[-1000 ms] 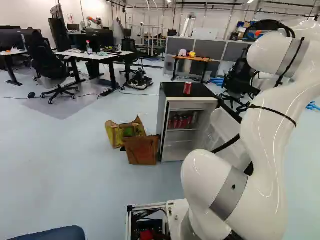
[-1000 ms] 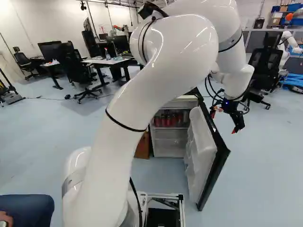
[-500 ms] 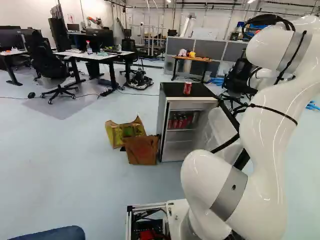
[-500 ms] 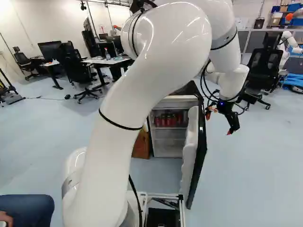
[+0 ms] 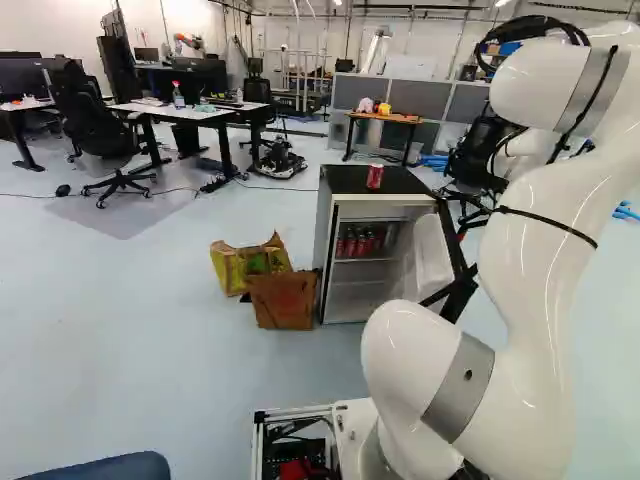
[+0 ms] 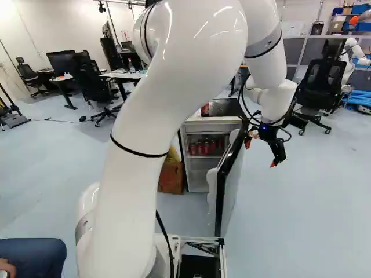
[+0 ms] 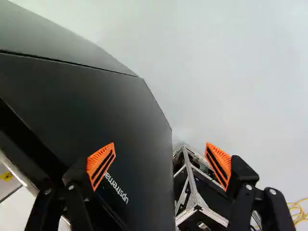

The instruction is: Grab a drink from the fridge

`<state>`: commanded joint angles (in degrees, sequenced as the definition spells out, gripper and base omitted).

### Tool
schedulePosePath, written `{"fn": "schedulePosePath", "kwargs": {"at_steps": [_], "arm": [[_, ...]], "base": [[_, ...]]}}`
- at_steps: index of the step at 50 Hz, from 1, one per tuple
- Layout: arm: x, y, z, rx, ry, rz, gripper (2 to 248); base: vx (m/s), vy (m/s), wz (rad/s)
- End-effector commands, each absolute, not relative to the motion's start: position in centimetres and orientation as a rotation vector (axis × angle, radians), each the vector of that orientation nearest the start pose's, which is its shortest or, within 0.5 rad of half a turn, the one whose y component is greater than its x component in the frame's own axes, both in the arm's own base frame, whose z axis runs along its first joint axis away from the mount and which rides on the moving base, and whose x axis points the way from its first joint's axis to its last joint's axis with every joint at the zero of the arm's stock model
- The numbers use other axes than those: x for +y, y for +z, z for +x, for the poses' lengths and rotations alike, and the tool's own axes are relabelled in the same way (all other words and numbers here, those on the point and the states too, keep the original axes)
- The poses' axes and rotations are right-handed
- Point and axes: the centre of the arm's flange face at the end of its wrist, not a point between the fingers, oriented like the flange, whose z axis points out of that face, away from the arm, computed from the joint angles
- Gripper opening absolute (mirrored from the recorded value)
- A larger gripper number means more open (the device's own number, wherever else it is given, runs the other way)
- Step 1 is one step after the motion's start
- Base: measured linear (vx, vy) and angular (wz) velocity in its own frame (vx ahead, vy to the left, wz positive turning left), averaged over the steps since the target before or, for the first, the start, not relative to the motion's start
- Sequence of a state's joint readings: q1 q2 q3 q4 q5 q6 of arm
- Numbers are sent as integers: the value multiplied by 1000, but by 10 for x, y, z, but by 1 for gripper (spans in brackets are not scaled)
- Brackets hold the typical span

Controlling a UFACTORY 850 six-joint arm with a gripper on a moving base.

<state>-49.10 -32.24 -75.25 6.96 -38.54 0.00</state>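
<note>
End effector point(image 6: 261, 153) fingers apart; fridge door point(image 5: 432, 252) partly hidden b/h arm point(image 5: 545, 290), L base view.

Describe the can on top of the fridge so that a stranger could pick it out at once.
In the left base view, find the small fridge with its door open. On its black top stands a single red can. It stands alone up there, whereas the other red cans are grouped on a shelf inside.
</note>
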Motion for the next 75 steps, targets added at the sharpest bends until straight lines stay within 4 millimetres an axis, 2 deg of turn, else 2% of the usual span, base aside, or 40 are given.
{"fn": "schedulePosePath", "kwargs": {"at_steps": [49,75], "arm": [[-378,394,391,1304,-54,-2783,247],[-328,392,395,1199,-30,-2826,247]], "base": [[0,0,0],[0,0,0]]}}
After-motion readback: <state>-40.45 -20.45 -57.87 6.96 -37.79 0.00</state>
